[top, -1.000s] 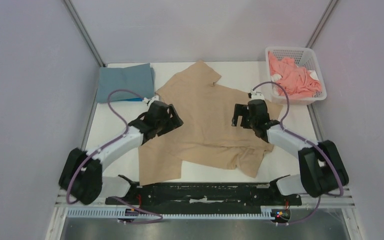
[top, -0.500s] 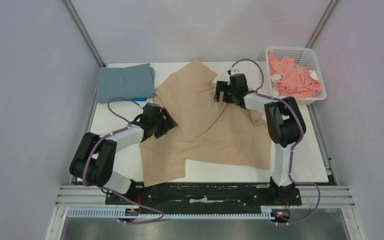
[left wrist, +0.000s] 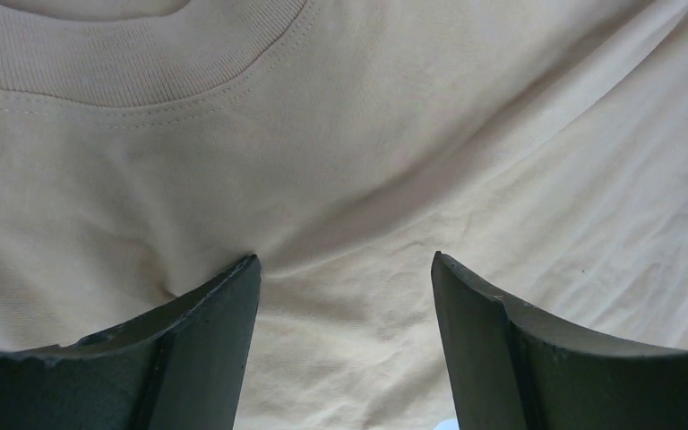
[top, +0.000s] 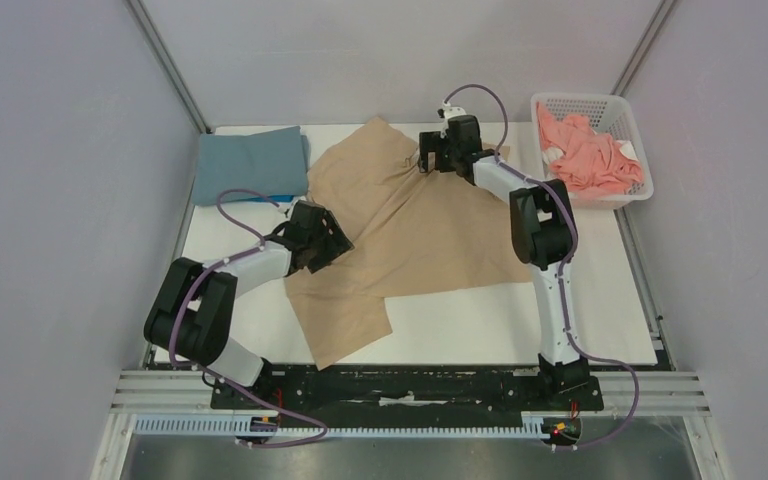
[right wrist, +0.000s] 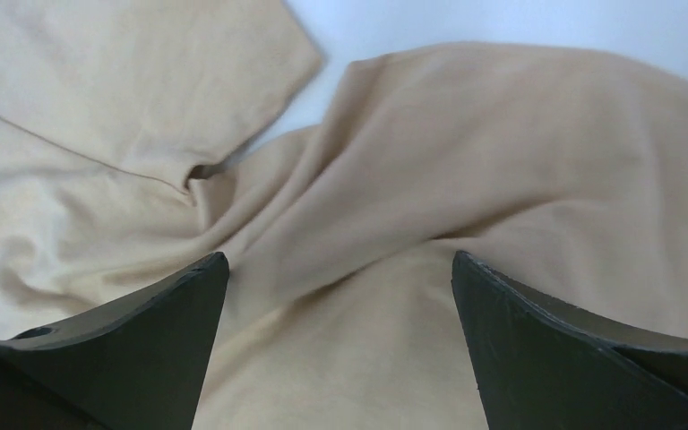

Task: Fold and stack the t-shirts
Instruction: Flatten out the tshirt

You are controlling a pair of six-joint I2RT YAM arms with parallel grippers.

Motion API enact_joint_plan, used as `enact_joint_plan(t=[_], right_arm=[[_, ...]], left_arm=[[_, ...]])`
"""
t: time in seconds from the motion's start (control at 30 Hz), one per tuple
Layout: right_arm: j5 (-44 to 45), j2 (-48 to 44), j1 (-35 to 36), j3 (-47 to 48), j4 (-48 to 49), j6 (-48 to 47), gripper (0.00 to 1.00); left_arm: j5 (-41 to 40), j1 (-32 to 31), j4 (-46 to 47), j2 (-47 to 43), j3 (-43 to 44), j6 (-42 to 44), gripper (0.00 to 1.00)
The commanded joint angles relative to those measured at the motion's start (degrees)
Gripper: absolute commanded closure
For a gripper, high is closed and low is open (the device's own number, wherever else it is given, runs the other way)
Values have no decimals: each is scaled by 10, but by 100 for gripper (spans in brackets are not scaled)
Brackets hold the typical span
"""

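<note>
Tan shirt (top: 430,235) of soft matte knit sprawls across the middle of the white tabletop (top: 480,330). It is rumpled and uneven in outline, with one long flap reaching toward the near edge.

At the far left lies a grey-blue shirt (top: 250,162), folded into a smooth rectangle. I can see a sliver of a brighter blue shirt (top: 278,198) at its near edge. At the far right, a pink shirt (top: 590,155) is bunched inside a white plastic lattice basket (top: 585,100).

From above, I see the left fingers (top: 332,245) over the tan shirt's left edge. The right fingers (top: 428,162) are over its far edge, well left of the basket.

In my left wrist view, the left fingers (left wrist: 206,349) are dark, curved and scuffed. They stand apart and grip nothing, with the tan shirt (left wrist: 412,161) directly below them. Its ribbed collar (left wrist: 143,67) arcs across the top of the view, with a stitched seam along it and shallow creases fanning out.

In my right wrist view, the right fingers (right wrist: 143,349) are spread wide and empty. Below them the tan shirt (right wrist: 520,152) gathers into thick, soft folds that twist toward a pucker. A flat hemmed flap lies at the upper left, and bare tabletop (right wrist: 502,27) shows beyond it.
</note>
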Motion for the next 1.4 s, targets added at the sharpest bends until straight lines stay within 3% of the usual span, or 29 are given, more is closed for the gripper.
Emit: enact_joint_plan(t=[0.0, 0.13, 0.33, 0.63, 0.9, 1.13, 1.37], right_arm=[[88, -104, -16, -53, 37, -68, 2], [67, -124, -53, -91, 65, -46, 2], [-28, -37, -100, -19, -6, 5, 2], [31, 10, -116, -14, -28, -2, 2], [-18, 85, -168, 85, -16, 37, 2], [-20, 78, -168, 84, 104, -16, 2], [-64, -7, -141, 58, 117, -72, 2]], left_arm=[[-30, 6, -48, 27, 0, 18, 23], [-22, 9, -49, 37, 3, 23, 23], [2, 14, -47, 43, 11, 37, 23], [1, 19, -40, 31, 5, 41, 23], [25, 28, -8, 39, 15, 54, 23], [-3, 47, -16, 84, 60, 66, 23], [47, 55, -9, 75, 119, 92, 23]])
